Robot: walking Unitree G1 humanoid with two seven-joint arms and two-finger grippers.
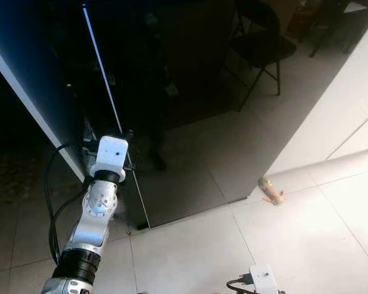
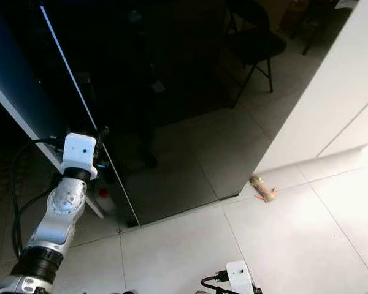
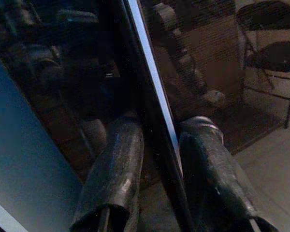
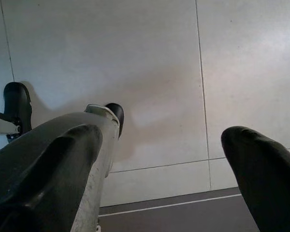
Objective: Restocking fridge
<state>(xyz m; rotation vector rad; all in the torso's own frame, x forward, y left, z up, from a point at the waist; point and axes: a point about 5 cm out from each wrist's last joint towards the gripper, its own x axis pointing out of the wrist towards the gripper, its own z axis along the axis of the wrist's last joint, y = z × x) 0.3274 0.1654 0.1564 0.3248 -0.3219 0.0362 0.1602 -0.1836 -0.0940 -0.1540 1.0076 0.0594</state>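
Observation:
The fridge's dark glass door (image 1: pixel 172 92) reflects the room, and its pale edge strip (image 1: pixel 103 76) runs down its left side. My left gripper (image 3: pixel 164 133) is at that edge, low on the door, with one black finger (image 3: pixel 116 164) on the inner side and the other finger (image 3: pixel 208 164) on the glass face. The edge fills the gap between them. Beside the door is the fridge's blue panel (image 1: pixel 30 67). My right gripper (image 4: pixel 169 140) hangs low over the tiled floor, its fingers wide apart and holding nothing.
A small tan bottle-like object (image 1: pixel 271 191) lies on the floor by the foot of a white cabinet (image 1: pixel 343 110). A black folding chair (image 1: pixel 260 46) stands behind. Something small and red (image 2: pixel 103 193) sits low behind the door's bottom edge. Pale tiles (image 1: pixel 282 245) stretch in front.

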